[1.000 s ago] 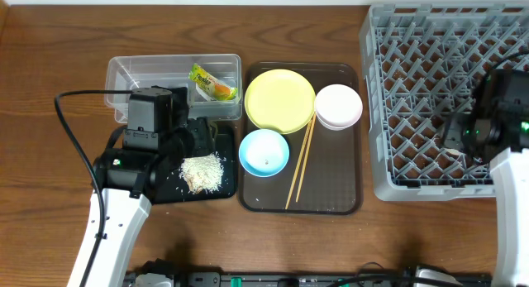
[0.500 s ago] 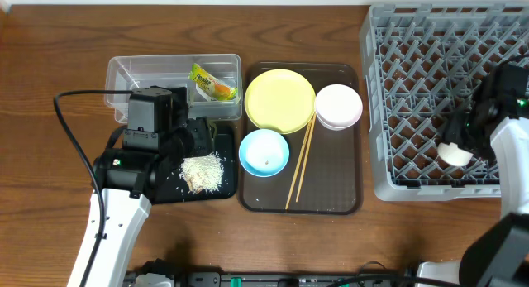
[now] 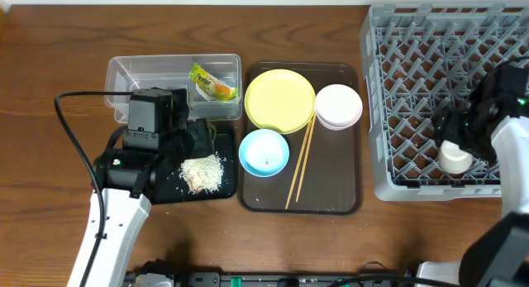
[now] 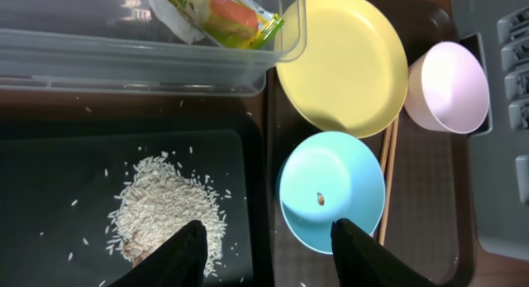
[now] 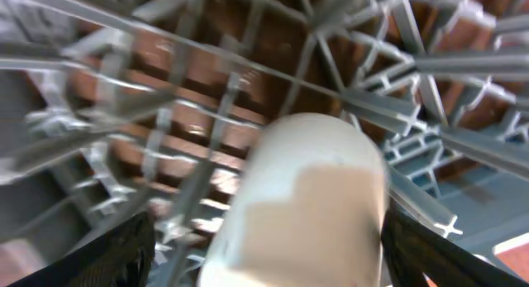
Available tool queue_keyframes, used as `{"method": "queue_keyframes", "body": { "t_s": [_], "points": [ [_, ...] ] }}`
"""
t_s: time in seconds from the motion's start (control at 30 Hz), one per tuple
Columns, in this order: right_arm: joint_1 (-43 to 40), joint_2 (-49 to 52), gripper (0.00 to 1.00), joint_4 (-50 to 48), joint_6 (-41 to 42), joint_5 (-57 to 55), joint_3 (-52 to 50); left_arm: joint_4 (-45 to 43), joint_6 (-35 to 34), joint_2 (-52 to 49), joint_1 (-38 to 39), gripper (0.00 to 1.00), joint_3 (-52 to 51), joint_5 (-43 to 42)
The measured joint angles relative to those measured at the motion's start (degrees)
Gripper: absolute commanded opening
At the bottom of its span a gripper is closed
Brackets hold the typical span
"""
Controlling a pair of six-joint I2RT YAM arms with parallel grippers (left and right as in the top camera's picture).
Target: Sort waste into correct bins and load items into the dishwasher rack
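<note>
- Our right gripper (image 5: pixel 266 225) hangs over the dishwasher rack (image 3: pixel 413 64), fingers spread wide. The white cup (image 5: pixel 306 196) sits between them inside it, and we see a gap beside one finger.
- Our left gripper (image 4: pixel 266 237) stands about half open and empty above the black bin (image 4: pixel 50 179) and its rice scraps (image 4: pixel 161 208).

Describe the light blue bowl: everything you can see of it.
The light blue bowl is round, smooth, plastic by the look. It sits upright on the brown tray, empty but for one small brown speck near its middle. The yellow plate lies just behind it, the chopsticks along its right side; whether either touches it is unclear.
</note>
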State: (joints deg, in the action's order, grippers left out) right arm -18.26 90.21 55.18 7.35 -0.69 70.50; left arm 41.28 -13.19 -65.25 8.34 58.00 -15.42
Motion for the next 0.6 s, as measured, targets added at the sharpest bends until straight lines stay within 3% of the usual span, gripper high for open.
{"method": "queue_keyframes", "body": {
  "t_s": [0.3,0.6],
  "points": [
    [5.8,-10.4,0.83,-5.9,-2.0,13.4,3.8,7.4,-2.4,0.0,0.0,0.64,0.0,7.2],
    [20.6,-7.0,0.76,-7.6,-3.2,15.2,3.8,8.2,-4.2,0.0,0.0,0.65,0.0,11.7]
  ]
}}
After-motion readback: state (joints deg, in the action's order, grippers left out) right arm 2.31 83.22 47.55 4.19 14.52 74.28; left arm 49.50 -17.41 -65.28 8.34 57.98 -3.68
